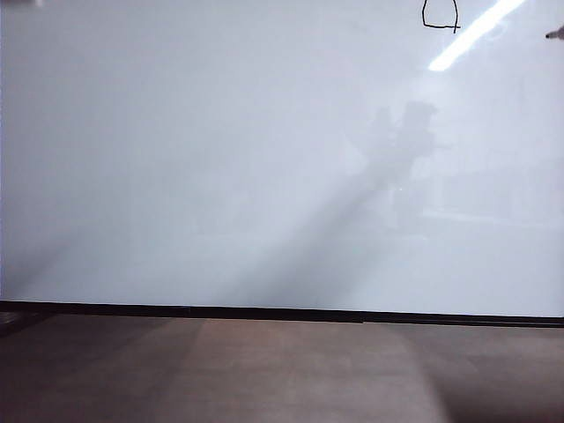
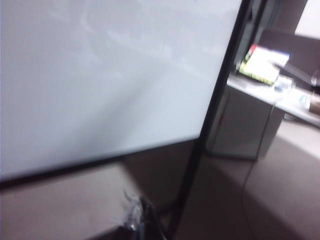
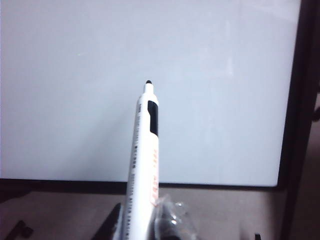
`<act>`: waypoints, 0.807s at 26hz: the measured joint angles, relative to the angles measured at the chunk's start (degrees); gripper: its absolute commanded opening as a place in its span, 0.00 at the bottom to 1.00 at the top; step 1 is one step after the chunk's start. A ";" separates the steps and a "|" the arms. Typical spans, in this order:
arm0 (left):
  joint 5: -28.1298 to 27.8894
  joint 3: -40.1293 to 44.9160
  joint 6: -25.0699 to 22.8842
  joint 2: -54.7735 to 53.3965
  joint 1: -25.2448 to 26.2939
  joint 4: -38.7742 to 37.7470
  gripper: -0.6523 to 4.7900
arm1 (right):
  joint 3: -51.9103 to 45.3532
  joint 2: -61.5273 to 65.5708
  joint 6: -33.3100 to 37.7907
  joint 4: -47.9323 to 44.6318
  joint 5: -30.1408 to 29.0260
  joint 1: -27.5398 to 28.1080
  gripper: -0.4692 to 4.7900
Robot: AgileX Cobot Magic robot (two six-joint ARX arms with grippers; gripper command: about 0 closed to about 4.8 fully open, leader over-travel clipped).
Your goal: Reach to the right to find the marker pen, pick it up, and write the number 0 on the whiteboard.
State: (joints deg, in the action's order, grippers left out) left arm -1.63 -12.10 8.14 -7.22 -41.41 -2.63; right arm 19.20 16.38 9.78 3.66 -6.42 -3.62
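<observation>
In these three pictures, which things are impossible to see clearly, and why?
- Small thin black hand-drawn number 0: exterior view, top cut by the frame edge.
- Right gripper: right wrist view, jaws cropped by the frame edge around the white marker pen.
- Left gripper: left wrist view, blurred.
- Clutter on the grey cabinet: blurred.

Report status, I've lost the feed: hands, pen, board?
Right hand shut on marker pen, tip off the whiteboard. Left hand at the exterior view's top-left edge, state unclear. Number 0 drawn. Nothing obstructing.

Ext cam faces whiteboard head-on; both wrist cams oblique — share board.
</observation>
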 measured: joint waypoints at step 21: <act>0.55 11.65 3.30 0.02 -0.04 -0.87 0.12 | -16.02 -1.03 -0.81 -10.19 3.52 -10.97 0.09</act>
State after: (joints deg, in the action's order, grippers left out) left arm -1.08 -0.45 11.44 -7.20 -41.45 -3.51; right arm 3.18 15.35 8.97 -6.52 -2.90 -14.59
